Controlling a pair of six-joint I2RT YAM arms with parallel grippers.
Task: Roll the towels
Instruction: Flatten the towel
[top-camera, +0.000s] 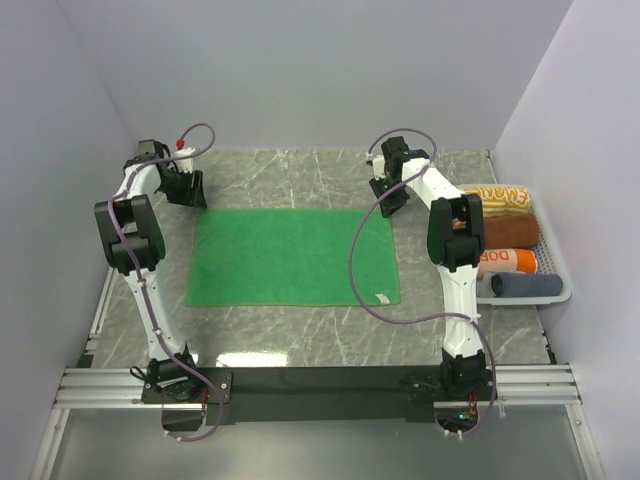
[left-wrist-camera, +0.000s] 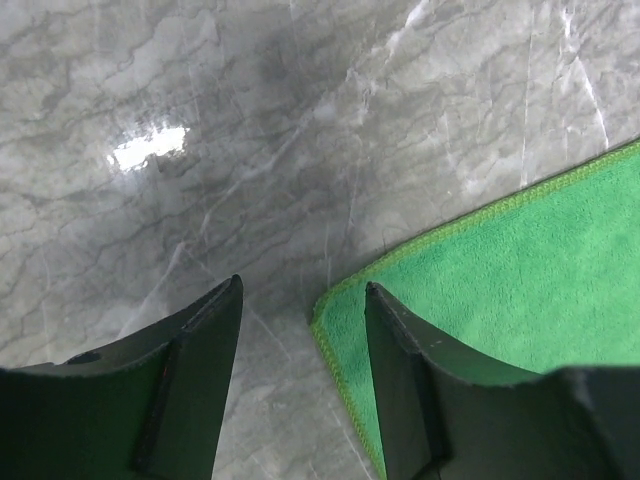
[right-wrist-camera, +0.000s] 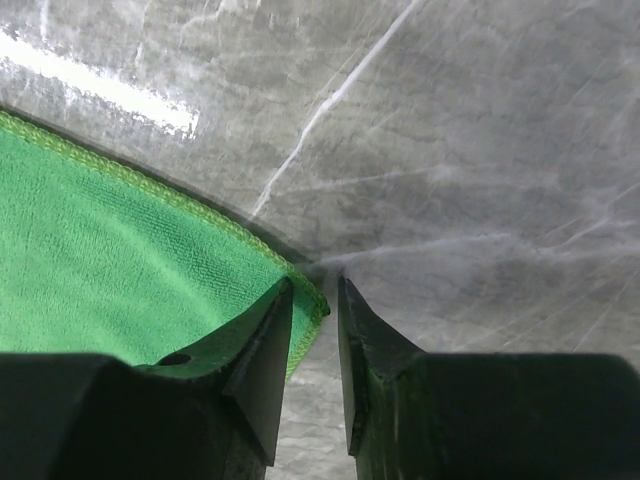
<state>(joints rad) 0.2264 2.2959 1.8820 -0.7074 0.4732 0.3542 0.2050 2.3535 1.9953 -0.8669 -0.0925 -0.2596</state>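
Note:
A bright green towel (top-camera: 290, 257) lies flat and spread on the marble table, with a small white tag (top-camera: 381, 298) at its near right corner. My left gripper (top-camera: 190, 190) is open at the towel's far left corner. In the left wrist view its jaws (left-wrist-camera: 303, 290) straddle that corner of the towel (left-wrist-camera: 520, 280). My right gripper (top-camera: 388, 200) is at the far right corner. In the right wrist view its jaws (right-wrist-camera: 315, 285) stand narrowly apart, with the towel's (right-wrist-camera: 110, 260) corner edge between the tips.
A white tray (top-camera: 560, 292) at the right table edge holds rolled towels: yellow-striped (top-camera: 497, 198), brown (top-camera: 510, 233), orange-lettered (top-camera: 505, 262) and blue-grey (top-camera: 525, 286). White walls enclose the table at the back and sides.

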